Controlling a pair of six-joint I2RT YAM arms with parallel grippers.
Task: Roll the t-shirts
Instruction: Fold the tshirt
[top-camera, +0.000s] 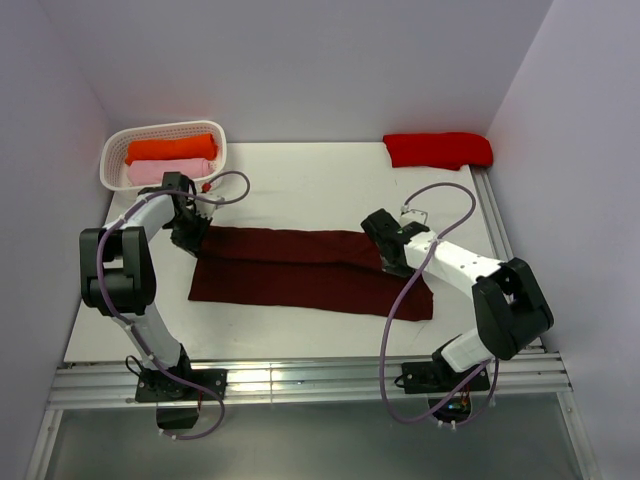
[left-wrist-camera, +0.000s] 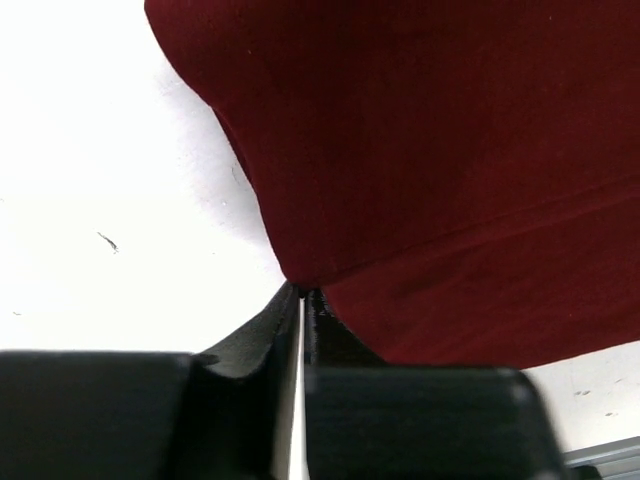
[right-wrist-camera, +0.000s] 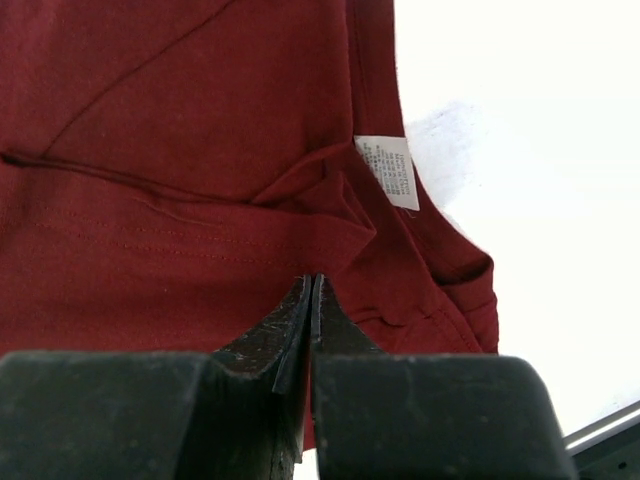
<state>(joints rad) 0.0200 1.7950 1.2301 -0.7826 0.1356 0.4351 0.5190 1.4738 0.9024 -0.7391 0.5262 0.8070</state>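
At the centre of the table (top-camera: 300, 190), the maroon t-shirt (top-camera: 300, 272) lies flat as a long band running from 9 to 3 o'clock. The left gripper (top-camera: 190, 240), jaws pressed together, pinches the edge partway along its 9 o'clock end. The right gripper (top-camera: 392, 262), jaws likewise pressed together, nips a fold at the 3 o'clock end, near the white neck label (right-wrist-camera: 387, 170). At 10 o'clock, a white basket (top-camera: 215, 135) holds an orange roll (top-camera: 170, 149) and a pink roll (top-camera: 165, 171). A red t-shirt (top-camera: 437, 149) lies at 1 o'clock.

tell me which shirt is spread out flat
The maroon t-shirt, stretched long across the table. The orange shirt and pink shirt sit rolled in the basket; the red shirt lies bundled.
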